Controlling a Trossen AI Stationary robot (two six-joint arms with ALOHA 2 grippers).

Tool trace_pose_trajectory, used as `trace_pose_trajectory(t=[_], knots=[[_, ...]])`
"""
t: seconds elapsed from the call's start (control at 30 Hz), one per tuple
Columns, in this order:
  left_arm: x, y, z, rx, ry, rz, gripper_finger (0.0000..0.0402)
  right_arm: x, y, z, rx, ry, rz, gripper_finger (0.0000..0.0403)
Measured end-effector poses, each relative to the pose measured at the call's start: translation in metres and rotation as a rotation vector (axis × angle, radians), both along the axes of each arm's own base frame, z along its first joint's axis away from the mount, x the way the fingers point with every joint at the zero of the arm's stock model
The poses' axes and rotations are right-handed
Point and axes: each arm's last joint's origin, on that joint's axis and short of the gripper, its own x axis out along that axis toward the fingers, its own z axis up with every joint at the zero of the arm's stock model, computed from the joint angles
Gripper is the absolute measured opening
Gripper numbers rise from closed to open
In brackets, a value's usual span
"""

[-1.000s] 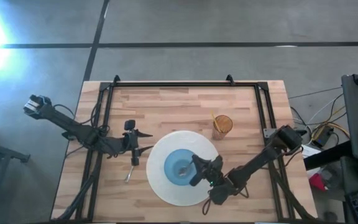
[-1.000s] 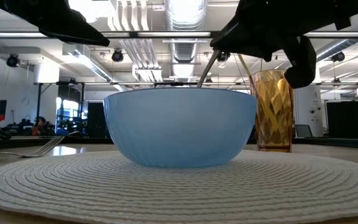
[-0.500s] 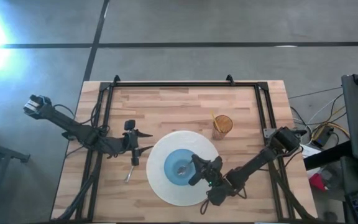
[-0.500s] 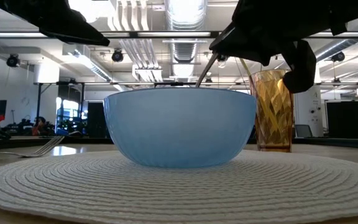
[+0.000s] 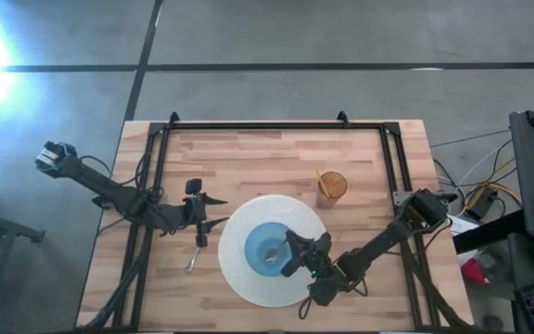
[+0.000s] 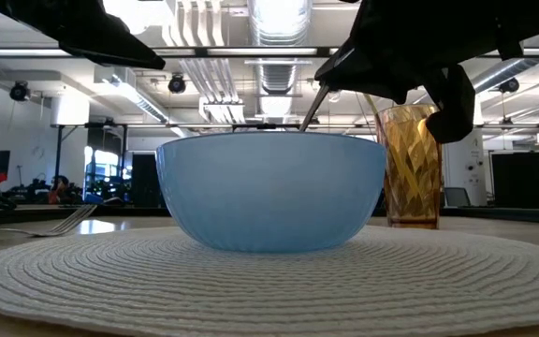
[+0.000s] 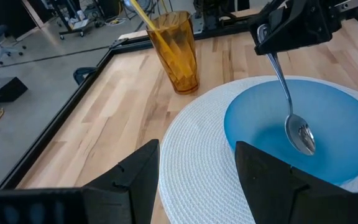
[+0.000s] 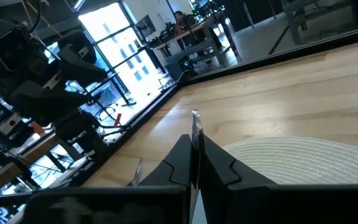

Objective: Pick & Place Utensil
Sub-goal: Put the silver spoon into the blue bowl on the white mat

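A: High view, your entry first. Where do you have the spoon (image 5: 273, 250)?

B: In the blue bowl (image 5: 256, 262); its tip is down on the bowl's floor and the handle leans up toward your right gripper (image 5: 293, 256). The bowl sits on the round white placemat (image 5: 239, 283), which lies on the wooden table (image 5: 267, 162).

A: State of the right jaws?

B: Clenched on the top of the spoon handle. Your right wrist view shows the handle end pinched between the two dark fingers (image 8: 179, 163). In the left wrist view the same gripper (image 7: 272, 46) holds the handle above the bowl's far rim, with the spoon (image 7: 294, 118) hanging steeply into the bowl (image 7: 328, 124).

A: And your left gripper (image 5: 202, 215)?

B: Over bare table, just beside the placemat's left edge. Jaws released, with nothing between them; the left wrist view shows a wide gap between its fingers (image 7: 129, 186).

A: Other items?

B: A fork (image 5: 194, 256) lies flat on the table under the left gripper, clear of the mat. An amber glass (image 5: 332, 188) holding a yellow straw (image 5: 320, 176) stands upright beyond the mat. In the low view the glass (image 6: 412, 168) shows to the right behind the bowl (image 6: 271, 192).
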Motion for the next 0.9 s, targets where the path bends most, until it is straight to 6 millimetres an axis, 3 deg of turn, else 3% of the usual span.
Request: trace_pose_trajectory(t=[0.3,0.9], knots=[[0.0,0.0,0.0,0.0,0.0,0.0,0.0204,-0.002,0.0,-0.001,-0.014,0.006,-0.01,0.0008],[0.0,0.0,0.0,0.0,-0.001,0.001,0.0204,-0.009,-0.005,-0.025,0.099,-0.189,-0.079,0.0008]])
